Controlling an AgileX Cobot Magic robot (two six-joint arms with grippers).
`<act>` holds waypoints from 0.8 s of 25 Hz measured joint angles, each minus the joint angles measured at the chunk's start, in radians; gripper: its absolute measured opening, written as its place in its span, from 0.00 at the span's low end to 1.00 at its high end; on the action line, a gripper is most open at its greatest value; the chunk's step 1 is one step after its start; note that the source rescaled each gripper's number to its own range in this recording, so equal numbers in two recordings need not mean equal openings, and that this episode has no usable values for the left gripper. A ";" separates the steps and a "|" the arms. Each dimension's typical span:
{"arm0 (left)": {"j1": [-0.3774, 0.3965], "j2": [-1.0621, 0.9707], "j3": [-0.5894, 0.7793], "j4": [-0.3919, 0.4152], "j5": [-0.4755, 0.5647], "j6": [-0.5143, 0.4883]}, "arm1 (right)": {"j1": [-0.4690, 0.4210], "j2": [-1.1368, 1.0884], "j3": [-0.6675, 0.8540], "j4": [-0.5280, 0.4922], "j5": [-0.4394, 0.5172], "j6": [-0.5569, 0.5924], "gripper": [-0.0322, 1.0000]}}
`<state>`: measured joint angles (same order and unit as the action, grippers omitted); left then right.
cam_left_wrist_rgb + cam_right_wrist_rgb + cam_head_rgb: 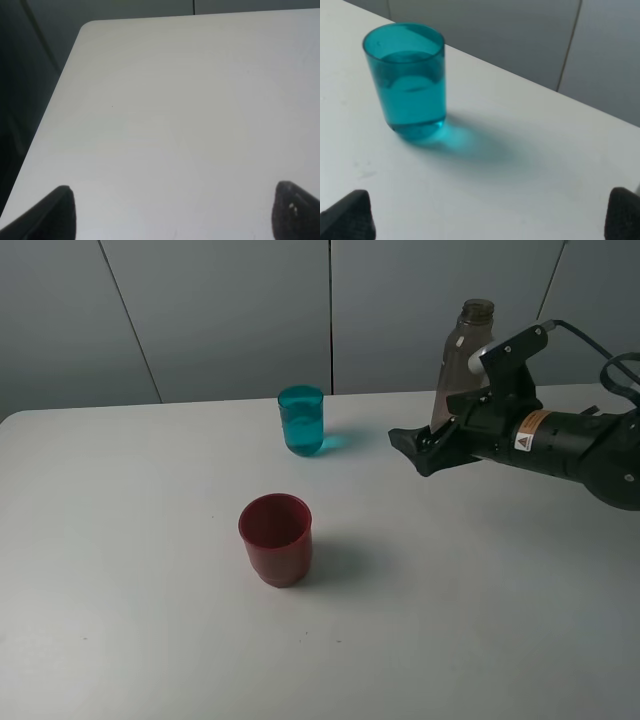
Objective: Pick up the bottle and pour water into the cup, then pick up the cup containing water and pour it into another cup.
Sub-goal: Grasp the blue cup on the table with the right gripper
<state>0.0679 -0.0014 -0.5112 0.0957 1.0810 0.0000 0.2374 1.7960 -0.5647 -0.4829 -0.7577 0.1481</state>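
Got the teal cup, part-full of water, at the back of the table, red cup nearer the front. Bottle upright behind the right gripper: spread wide, empty, aimed at the teal cup. Left gripper wide too, empty.

A: Where do you see the cups?
B: Your teal cup stands upper centre with water in it; the red cup sits below it, well apart.
A: And your right gripper?
B: Right of centre, facing the teal cup, apart from it. The bottle stands upright behind it.
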 joint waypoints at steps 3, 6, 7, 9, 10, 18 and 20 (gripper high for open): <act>0.000 0.000 0.000 0.000 0.000 0.000 | 0.011 0.000 -0.039 -0.004 0.002 0.000 0.99; 0.000 0.000 0.000 0.000 0.000 0.000 | 0.032 0.000 -0.076 -0.004 0.004 0.000 0.99; 0.000 0.000 0.000 0.000 0.000 0.000 | 0.042 0.000 -0.085 -0.004 0.006 0.000 0.99; 0.000 0.000 0.000 0.000 0.000 0.000 | 0.065 0.018 -0.111 -0.006 0.006 0.000 0.99; 0.000 0.000 0.000 0.000 0.000 0.000 | 0.079 0.035 -0.124 -0.006 0.006 0.000 0.99; 0.000 0.000 0.000 0.000 0.000 0.000 | 0.180 0.214 -0.276 -0.003 0.006 0.000 0.99; 0.000 0.000 0.000 0.000 0.000 0.000 | 0.196 0.252 -0.315 -0.001 0.007 0.002 0.99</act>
<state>0.0679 -0.0014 -0.5112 0.0957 1.0810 0.0000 0.4331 2.0476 -0.8802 -0.4842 -0.7506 0.1502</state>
